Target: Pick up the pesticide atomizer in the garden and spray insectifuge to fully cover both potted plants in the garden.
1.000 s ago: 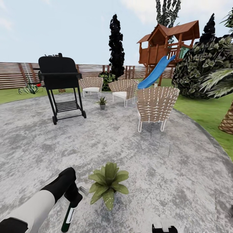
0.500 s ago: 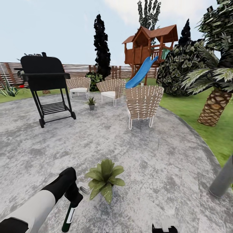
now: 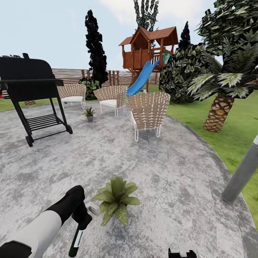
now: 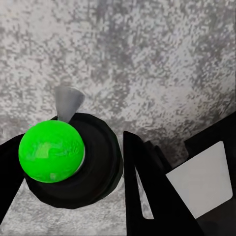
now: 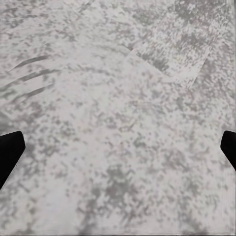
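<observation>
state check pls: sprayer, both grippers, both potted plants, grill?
Sprayer: held in left gripper, nozzle toward the near plant.
Right gripper: open, empty.
Near potted plant: upright on the patio.
Far potted plant: upright by the chairs.
Grill: lid closed.

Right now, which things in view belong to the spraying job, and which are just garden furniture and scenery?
Job: atomizer, held in the left tool; near plant; far plant.
Not job: grill, chairs, playhouse, slide, palm, post.

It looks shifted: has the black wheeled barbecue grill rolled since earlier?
No. The black wheeled barbecue grill keeps its gap to the small grey-potted plant; the camera turned.
</observation>
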